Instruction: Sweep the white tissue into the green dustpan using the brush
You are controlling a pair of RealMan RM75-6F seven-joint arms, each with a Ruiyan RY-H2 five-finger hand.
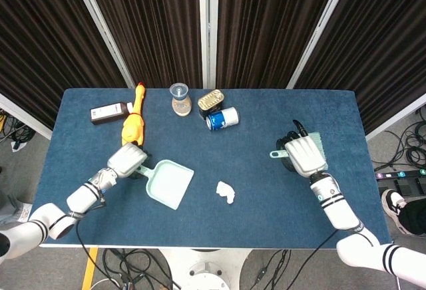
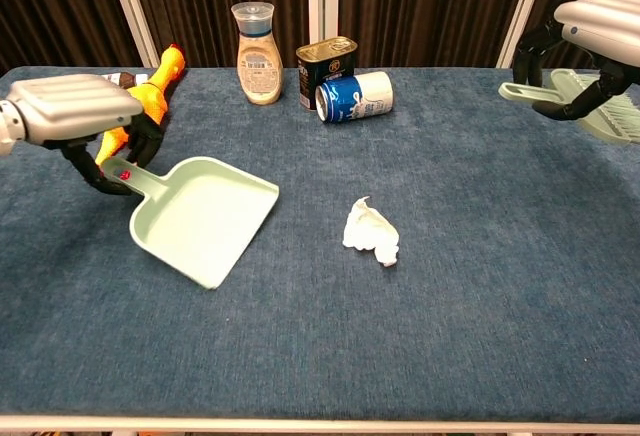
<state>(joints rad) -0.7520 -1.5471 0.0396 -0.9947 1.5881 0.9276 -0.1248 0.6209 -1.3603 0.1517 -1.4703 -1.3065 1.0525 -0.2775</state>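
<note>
A crumpled white tissue (image 1: 225, 191) (image 2: 371, 233) lies on the blue table, right of the pale green dustpan (image 1: 169, 183) (image 2: 205, 217). My left hand (image 1: 125, 160) (image 2: 78, 108) grips the dustpan's handle, and the pan's mouth faces the tissue. At the right side my right hand (image 1: 304, 155) (image 2: 598, 26) holds the green brush (image 1: 313, 143) (image 2: 588, 103) by its handle, well away from the tissue. The brush's bristles point toward the table's right edge.
Along the back of the table stand a brown bottle (image 1: 110, 112), a yellow rubber chicken (image 1: 134, 120) (image 2: 148, 96), a capped jar (image 1: 180, 99) (image 2: 257, 40), a tin can (image 1: 210, 100) (image 2: 326, 64) and a blue can on its side (image 1: 222, 118) (image 2: 354, 95).
</note>
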